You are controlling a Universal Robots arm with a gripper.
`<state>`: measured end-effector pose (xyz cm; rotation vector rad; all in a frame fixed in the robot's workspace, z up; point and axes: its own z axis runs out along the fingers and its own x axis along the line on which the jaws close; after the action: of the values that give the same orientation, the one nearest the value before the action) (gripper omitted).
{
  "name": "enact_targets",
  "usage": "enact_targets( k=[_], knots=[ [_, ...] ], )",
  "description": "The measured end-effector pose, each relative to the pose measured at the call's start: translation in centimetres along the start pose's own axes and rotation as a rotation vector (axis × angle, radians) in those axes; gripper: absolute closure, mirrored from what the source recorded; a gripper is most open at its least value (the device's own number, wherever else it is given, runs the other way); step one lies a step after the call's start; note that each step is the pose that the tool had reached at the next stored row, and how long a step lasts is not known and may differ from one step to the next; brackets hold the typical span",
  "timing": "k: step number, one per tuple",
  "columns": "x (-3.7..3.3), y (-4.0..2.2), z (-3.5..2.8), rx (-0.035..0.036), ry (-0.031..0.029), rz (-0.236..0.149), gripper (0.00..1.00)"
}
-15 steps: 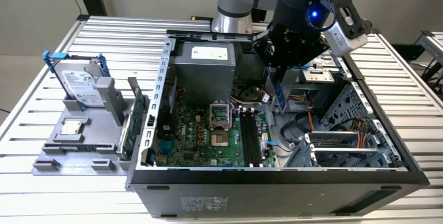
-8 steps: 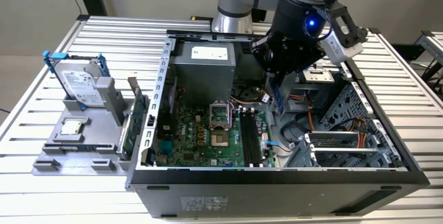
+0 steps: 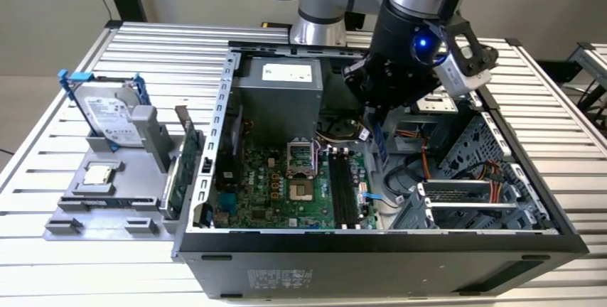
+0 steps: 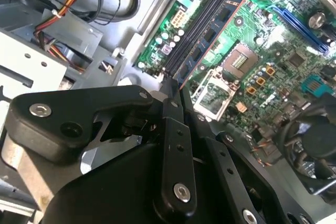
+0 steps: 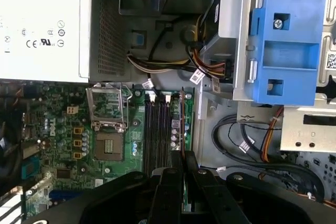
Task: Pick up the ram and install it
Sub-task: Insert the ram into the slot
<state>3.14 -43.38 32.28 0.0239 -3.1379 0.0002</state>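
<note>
My gripper [image 3: 376,111] is inside the open computer case [image 3: 220,108], shut on the ram [image 3: 382,143]. The ram is a thin dark blue stick hanging edge-down from the fingers. In the second wrist view the ram [image 4: 207,38] runs out from the gripper [image 4: 170,85], showing a row of black chips. It lies along the black memory slots [image 4: 197,22]. In the first wrist view the ram [image 5: 181,124] appears edge-on beyond the gripper [image 5: 182,157], beside the outermost of the memory slots [image 5: 156,135]. In the exterior view the memory slots [image 3: 343,190] lie below the stick and slightly toward the view's left.
The CPU socket [image 3: 300,158] sits on the green motherboard [image 3: 266,200] beside the slots. The power supply [image 3: 280,87] is at the case's back. A drive cage [image 3: 474,200] and loose cables [image 3: 417,172] fill the exterior view's right. A grey holder [image 3: 104,200] outside carries a hard drive [image 3: 106,115] and a green card [image 3: 185,172].
</note>
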Motion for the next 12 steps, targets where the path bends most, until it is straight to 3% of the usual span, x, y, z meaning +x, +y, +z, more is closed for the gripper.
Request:
enact_targets(
  k=[6,12],
  knots=[
    [0.0,0.0,1.0,0.0003,-0.0085,0.017,1.0],
    [0.13,0.0,2.09,0.0004,-0.0094,0.06,1.0]
  ],
)
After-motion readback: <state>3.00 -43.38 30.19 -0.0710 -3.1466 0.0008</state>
